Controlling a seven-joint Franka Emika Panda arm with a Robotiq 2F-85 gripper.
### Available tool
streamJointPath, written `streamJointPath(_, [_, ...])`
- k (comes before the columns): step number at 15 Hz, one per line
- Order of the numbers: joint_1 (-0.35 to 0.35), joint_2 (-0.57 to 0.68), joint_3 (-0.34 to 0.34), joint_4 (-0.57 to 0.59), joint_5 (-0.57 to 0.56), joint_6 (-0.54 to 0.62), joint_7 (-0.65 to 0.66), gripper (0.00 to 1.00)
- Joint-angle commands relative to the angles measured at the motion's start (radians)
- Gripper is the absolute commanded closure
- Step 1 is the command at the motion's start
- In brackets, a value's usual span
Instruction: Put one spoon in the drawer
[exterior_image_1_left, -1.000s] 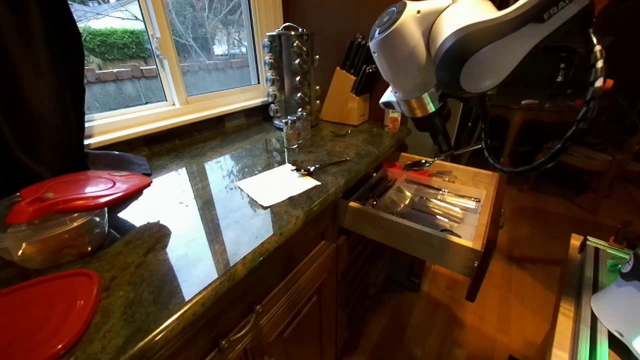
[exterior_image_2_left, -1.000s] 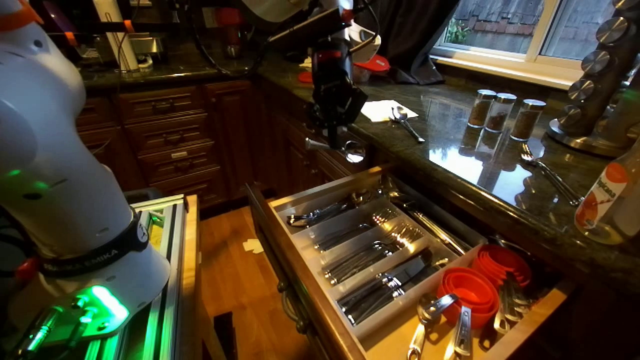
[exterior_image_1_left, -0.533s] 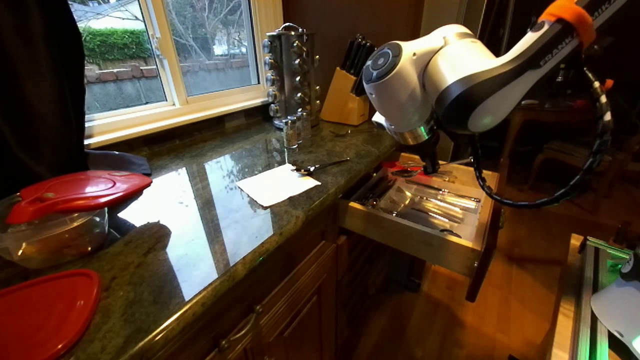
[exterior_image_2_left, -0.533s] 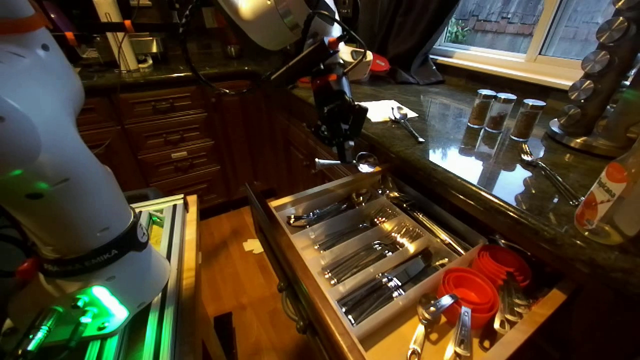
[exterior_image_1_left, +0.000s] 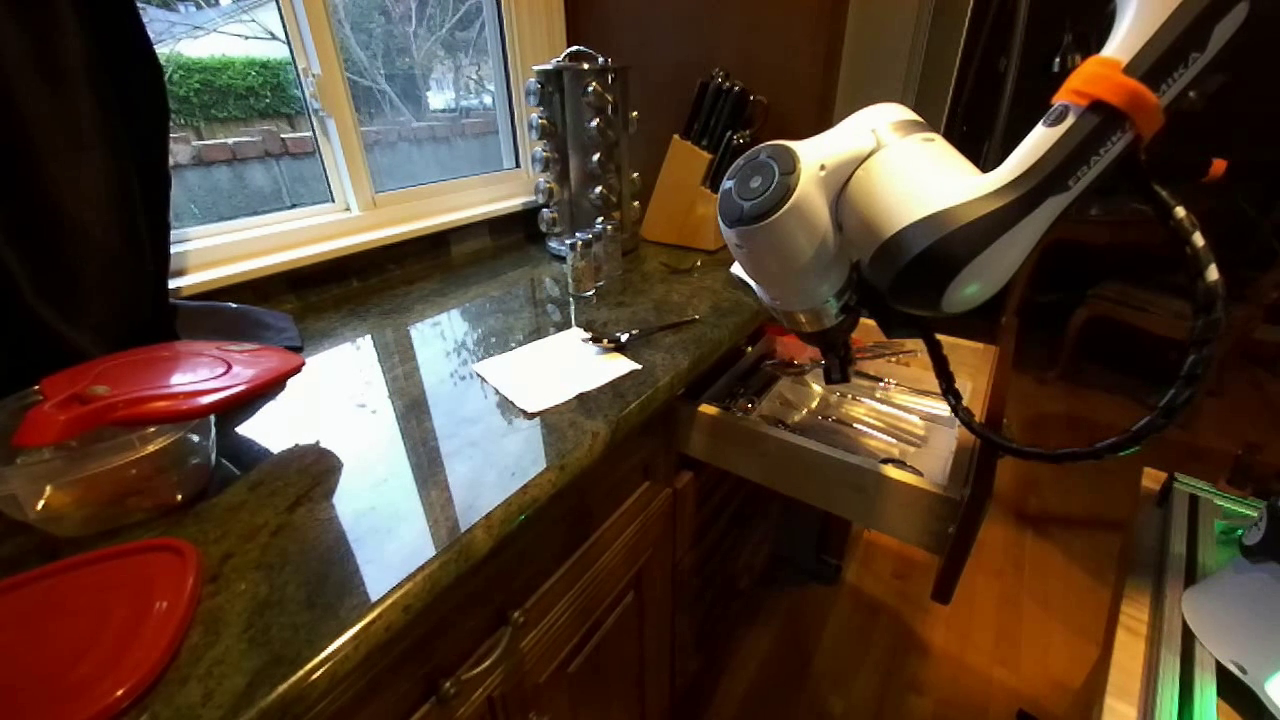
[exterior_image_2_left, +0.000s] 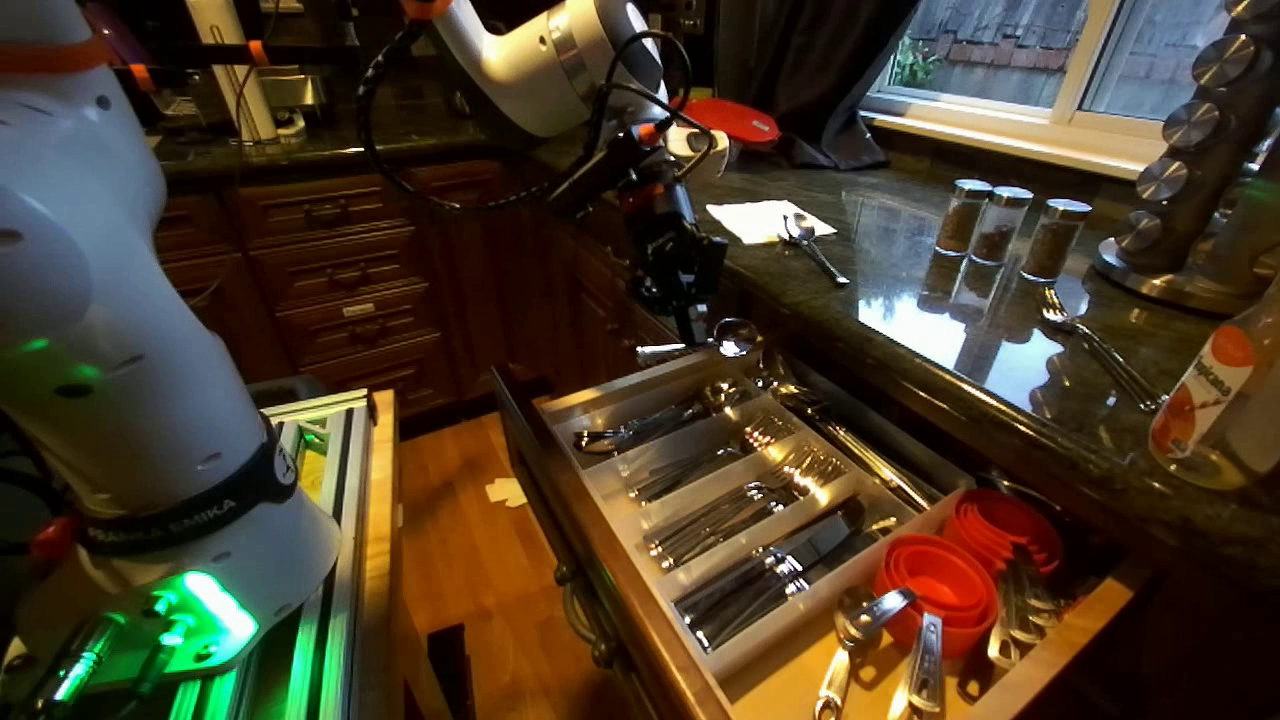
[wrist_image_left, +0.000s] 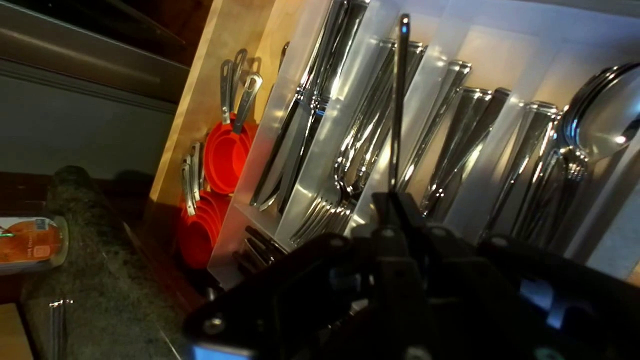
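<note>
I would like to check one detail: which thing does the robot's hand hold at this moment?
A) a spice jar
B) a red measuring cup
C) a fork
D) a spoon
D: the hand holds a spoon, as an exterior view shows the round bowl sticking out on one side of the grip and the handle on the other.

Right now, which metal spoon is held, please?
The silver spoon between the black fingers; others lie in the brown wooden drawer or partly on white paper.
</note>
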Motion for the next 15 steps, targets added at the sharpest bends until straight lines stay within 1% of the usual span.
streamJointPath(1, [0.008,0.000,-0.007,0.002,0.001,-0.001,-0.001,0.99])
streamJointPath(2, [0.008,0.007,-0.006,0.000,0.020,0.019,-0.010,0.99])
streamJointPath(3, [0.013,0.024,-0.004,0.007,0.012,0.005,0.031,0.99])
streamJointPath(6, [0.019,0.058,-0.003,0.007,0.036,-0.003,0.080,0.99])
streamJointPath(11, [0.041,0.132,-0.008,0.012,0.024,-0.021,0.237,0.99])
streamJointPath(15, [0.056,0.175,-0.014,0.019,0.013,-0.030,0.326,0.99])
